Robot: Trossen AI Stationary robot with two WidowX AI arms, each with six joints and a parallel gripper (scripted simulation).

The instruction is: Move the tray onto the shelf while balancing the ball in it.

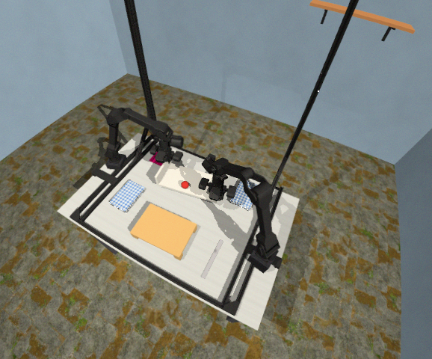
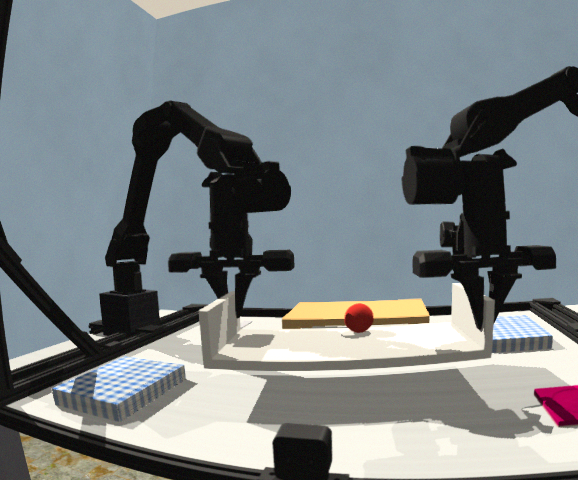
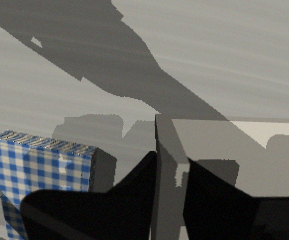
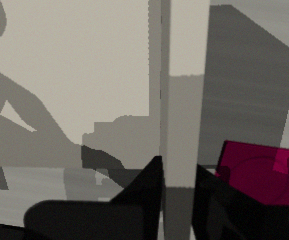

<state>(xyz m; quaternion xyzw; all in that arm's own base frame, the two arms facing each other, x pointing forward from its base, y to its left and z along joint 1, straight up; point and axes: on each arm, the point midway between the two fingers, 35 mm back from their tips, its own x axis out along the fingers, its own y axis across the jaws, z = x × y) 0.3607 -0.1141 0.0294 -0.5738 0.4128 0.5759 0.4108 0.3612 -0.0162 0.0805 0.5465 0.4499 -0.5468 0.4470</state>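
The white tray (image 1: 172, 179) (image 2: 214, 333) (image 3: 249, 175) (image 4: 84, 75) is held above the table, roughly level, its shadow on the table top. The red ball (image 1: 184, 184) (image 2: 358, 317) rests on the tray floor, near the middle between the end walls. My left gripper (image 2: 231, 304) (image 3: 164, 157) is shut on one end wall of the tray. My right gripper (image 2: 488, 322) (image 4: 170, 162) is shut on the opposite end wall. The orange shelf (image 1: 164, 229) (image 2: 315, 312) is a low bench on the table, beyond the tray in the exterior view. The ball is hidden in both wrist views.
One blue checkered block (image 1: 243, 194) (image 2: 118, 384) (image 3: 44, 170) lies beside the left gripper. Another (image 1: 126, 195) (image 2: 521, 333) lies near the shelf. A magenta item (image 1: 154, 160) (image 2: 576, 403) (image 4: 259, 175) lies near the right gripper. A thin grey strip (image 1: 212, 259) lies beside the shelf. Dark rails border the table.
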